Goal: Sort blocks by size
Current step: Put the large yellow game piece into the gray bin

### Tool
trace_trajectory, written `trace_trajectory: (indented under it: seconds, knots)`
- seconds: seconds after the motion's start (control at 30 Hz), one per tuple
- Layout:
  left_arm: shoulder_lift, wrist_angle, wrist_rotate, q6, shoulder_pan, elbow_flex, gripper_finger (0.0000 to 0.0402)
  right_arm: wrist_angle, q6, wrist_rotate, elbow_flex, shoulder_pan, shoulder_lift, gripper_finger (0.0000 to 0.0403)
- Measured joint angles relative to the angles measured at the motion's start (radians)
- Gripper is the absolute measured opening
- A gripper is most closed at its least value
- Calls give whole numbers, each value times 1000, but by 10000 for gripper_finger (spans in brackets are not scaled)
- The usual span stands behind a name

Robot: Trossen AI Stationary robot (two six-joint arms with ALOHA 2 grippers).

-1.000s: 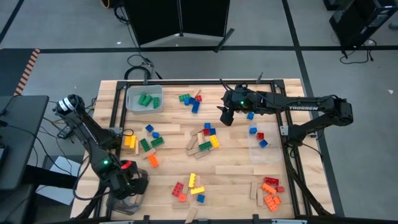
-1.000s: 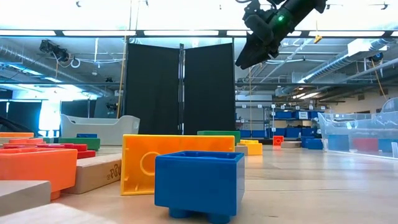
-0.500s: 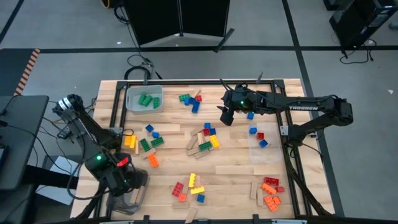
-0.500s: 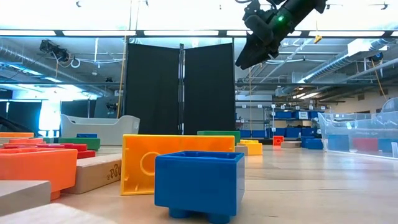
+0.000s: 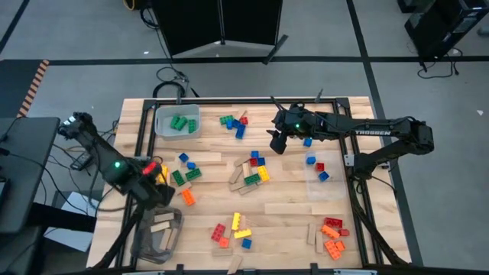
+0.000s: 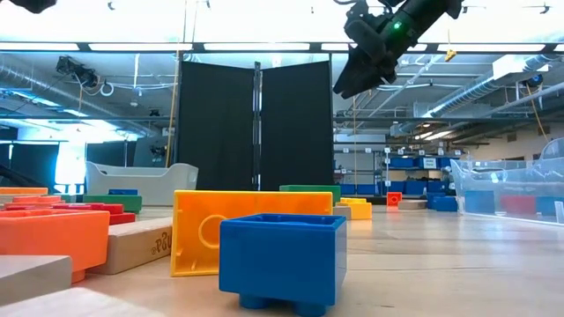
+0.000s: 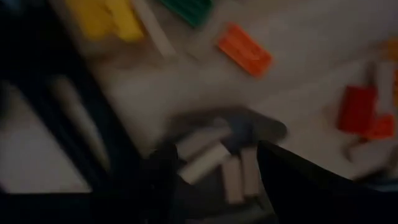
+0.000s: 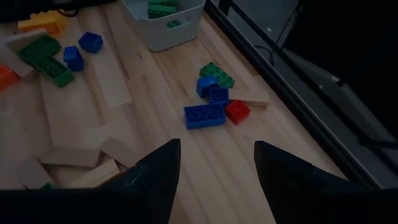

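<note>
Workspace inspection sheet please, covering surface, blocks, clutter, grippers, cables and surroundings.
Surface: pale wooden table top, dark frame.
Job's things: coloured studded plastic bricks scattered in clusters; tan wooden pieces in the clear plastic bin; green bricks in the grey bin.
Clutter: nothing seen.
Grippers: left gripper open, empty, above the clear plastic bin; right gripper open, empty, raised over the table's far side.
Cables: black cable on the floor.
Surroundings: black folding screen, shelving.

Overhead view evenly lit, shadows soft. Low view: ceiling strip lights (image 6: 264, 46) glare white, nearest blue block (image 6: 282, 257) sharp. Left wrist view dim, heavily motion-blurred. Right wrist view dim, fairly sharp.
</note>
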Motion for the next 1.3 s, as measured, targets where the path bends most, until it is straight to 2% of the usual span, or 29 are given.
trace_trajectory:
  seconds: [0.17,0.4,0.57,0.73,0.93,1.3]
  knots:
    - [-79,-139,0,50,118,-2,227,0,60,0,0,0,0,220]
    - [-255,-111,-31,140,258,-112,227,5,76,2,0,0,0,220]
    - [-339,16,-28,206,325,-240,227,33,76,6,0,0,0,220]
    - [-357,117,10,258,389,-364,227,83,76,8,0,-1,0,219]
    - [-336,111,-17,327,463,-359,227,109,75,8,0,-2,0,219]
    - [-332,114,14,608,634,-359,224,112,75,9,0,-2,0,219]
